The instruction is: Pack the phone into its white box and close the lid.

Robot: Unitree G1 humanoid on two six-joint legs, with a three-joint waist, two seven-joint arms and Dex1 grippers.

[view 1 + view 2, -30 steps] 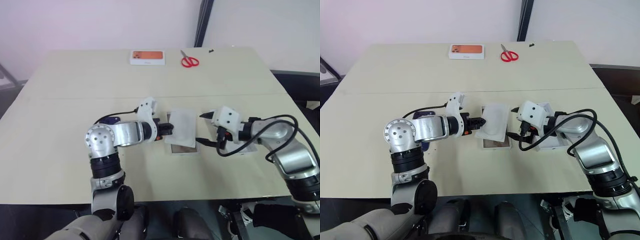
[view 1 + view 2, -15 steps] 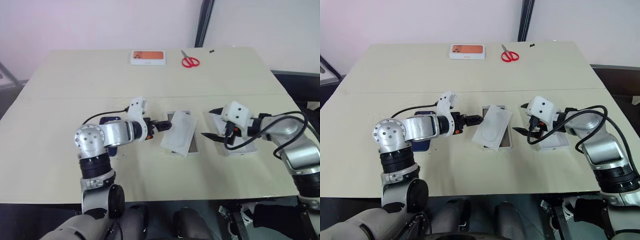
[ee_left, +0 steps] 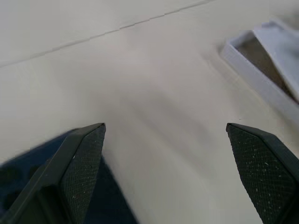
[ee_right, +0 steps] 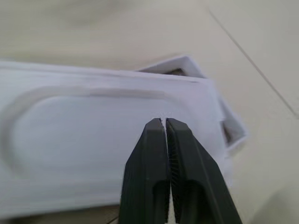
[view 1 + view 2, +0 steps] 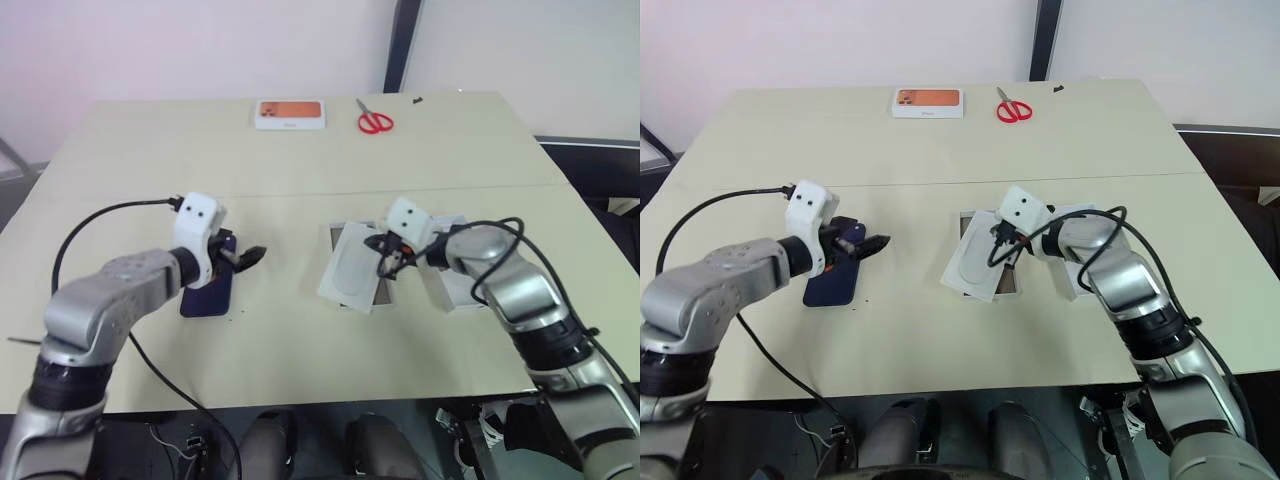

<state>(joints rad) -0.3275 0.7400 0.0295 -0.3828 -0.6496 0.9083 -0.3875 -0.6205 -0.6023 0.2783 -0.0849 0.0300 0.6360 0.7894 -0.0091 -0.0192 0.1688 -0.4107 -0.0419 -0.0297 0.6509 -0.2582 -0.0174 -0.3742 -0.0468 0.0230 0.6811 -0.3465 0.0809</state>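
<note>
The dark navy phone (image 5: 207, 292) lies flat on the table at the left. My left gripper (image 5: 246, 257) hovers open just past the phone's far right corner, with nothing between its fingers (image 3: 84, 158). At the centre sits the white box (image 5: 346, 232). A flat white insert (image 5: 350, 270) with an oval outline lies slantwise over it, and a strip of tan inside (image 5: 1008, 286) shows. My right gripper (image 4: 164, 125) is shut, its tip over the insert's far right part. The lid (image 5: 456, 296) lies right of the box, largely hidden behind my right forearm.
A white box with an orange picture (image 5: 290, 113) and red scissors (image 5: 376, 122) lie at the table's far edge. A seam (image 5: 290, 192) runs across the tabletop. A black cable (image 5: 100, 222) loops from my left wrist over the table's left side.
My left gripper let go of the insert, opened and swung left to the phone. The insert now lies slantwise on the box. My right gripper moved left over the insert and shut.
</note>
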